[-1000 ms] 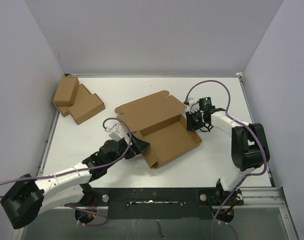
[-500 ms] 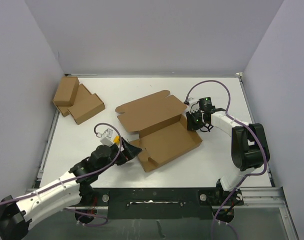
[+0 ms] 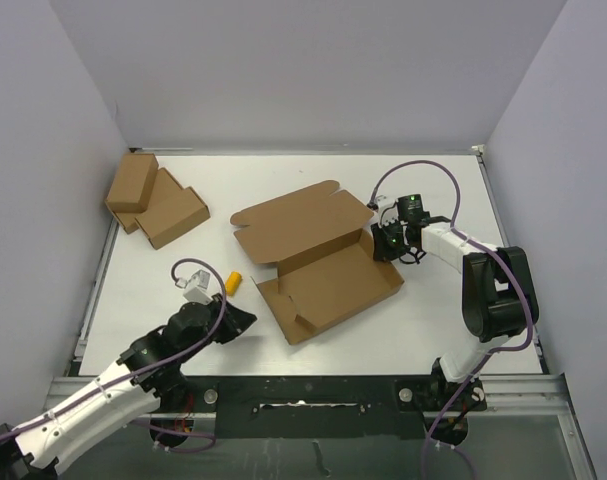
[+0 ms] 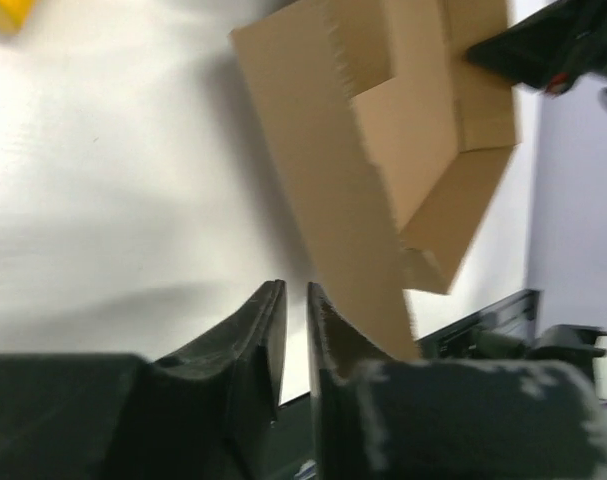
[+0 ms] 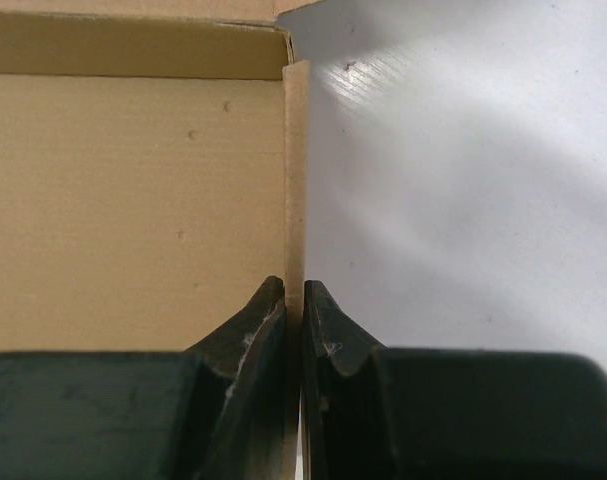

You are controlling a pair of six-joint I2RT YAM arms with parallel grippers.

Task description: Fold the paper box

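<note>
— Where do we find the paper box (image 3: 328, 285)?

— Around the middle of the table (image 3: 443, 310), a little to the right. We see it as a shallow open tray, with its broad lid flap lying flat on the far-left side.

— And what is the right gripper (image 3: 383, 243) doing?

— It sits at the tray's right end. In the right wrist view we see its two fingers pressed onto the thin upright wall (image 5: 295, 150) there, one finger inside the tray and one outside, so it is pinching the cardboard.

— What about the left gripper (image 3: 245, 320)?

— We see it low over the table, near and to the left of the box's near-left corner. From above there is bare table between it and the cardboard. In its own camera the fingers (image 4: 258, 330) stand almost together, with only a narrow slit between them and nothing held in it.

— Is anything else on the table?

— A yellow cylinder (image 3: 234, 282) lies just beside the tray's left corner, on the far side of the left gripper. Three small boxes (image 3: 155, 200) of brown cardboard rest against each other in the far-left corner, well apart from everything else.
</note>
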